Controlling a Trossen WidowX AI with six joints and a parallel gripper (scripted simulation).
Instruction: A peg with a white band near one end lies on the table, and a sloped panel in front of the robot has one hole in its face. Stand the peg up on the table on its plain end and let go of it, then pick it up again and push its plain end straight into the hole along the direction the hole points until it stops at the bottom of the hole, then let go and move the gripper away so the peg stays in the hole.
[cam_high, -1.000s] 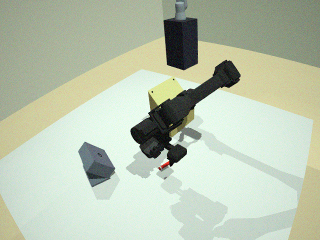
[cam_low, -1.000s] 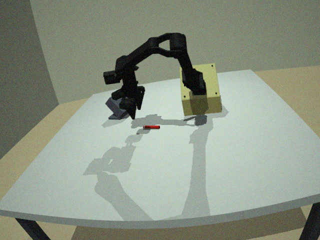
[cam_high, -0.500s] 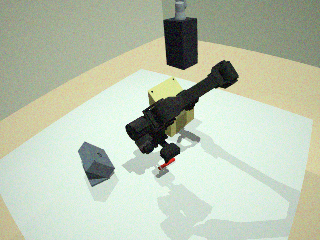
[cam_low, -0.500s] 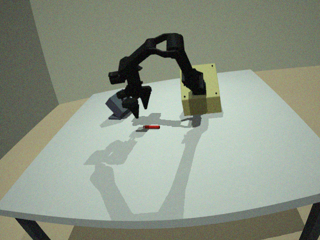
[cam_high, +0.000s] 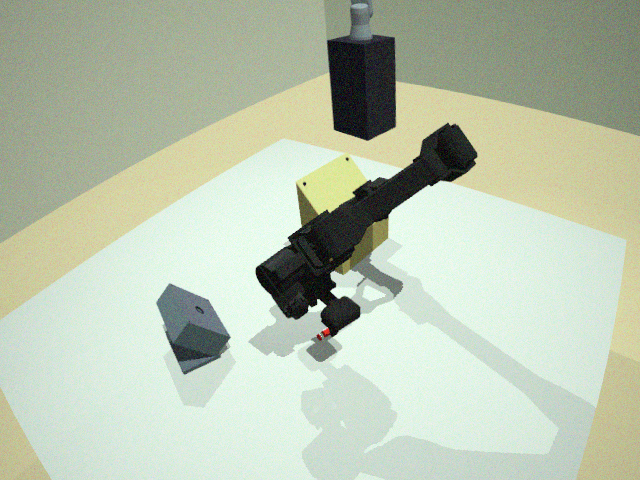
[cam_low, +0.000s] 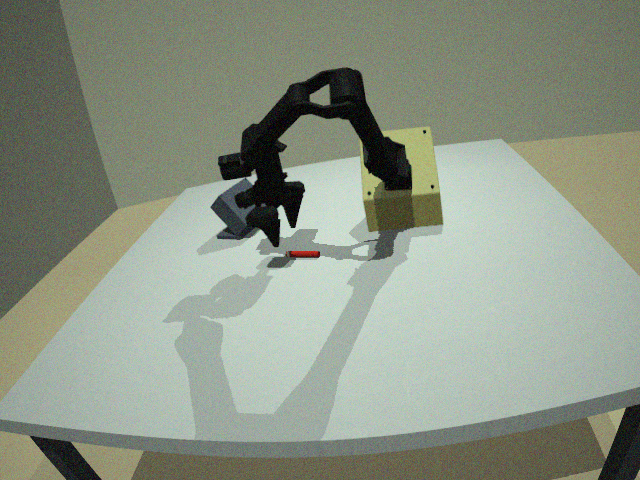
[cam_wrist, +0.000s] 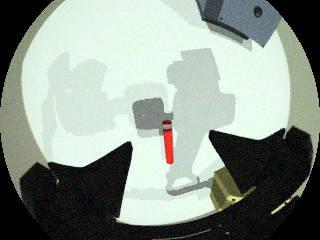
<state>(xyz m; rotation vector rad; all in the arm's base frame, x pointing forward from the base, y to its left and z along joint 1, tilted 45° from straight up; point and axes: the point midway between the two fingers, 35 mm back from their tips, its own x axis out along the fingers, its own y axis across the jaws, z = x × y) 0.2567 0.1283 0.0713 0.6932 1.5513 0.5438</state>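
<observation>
The 1 black arm (cam_high: 398, 193) (cam_low: 279, 116) rises from its base, bends at a high elbow (cam_low: 346, 85) and slopes down to the wrist (cam_low: 267, 162), where the last stretch drops steeply. At its end the claw (cam_low: 285, 236) (cam_wrist: 172, 140) points downward above the worktop, its 2 dark, tapering fingers (cam_low: 269, 227) spread wide apart with nothing between them. Both fingertips end in points, clear of the surface. From overhead, the forearm and wrist partly cover the claw.
</observation>
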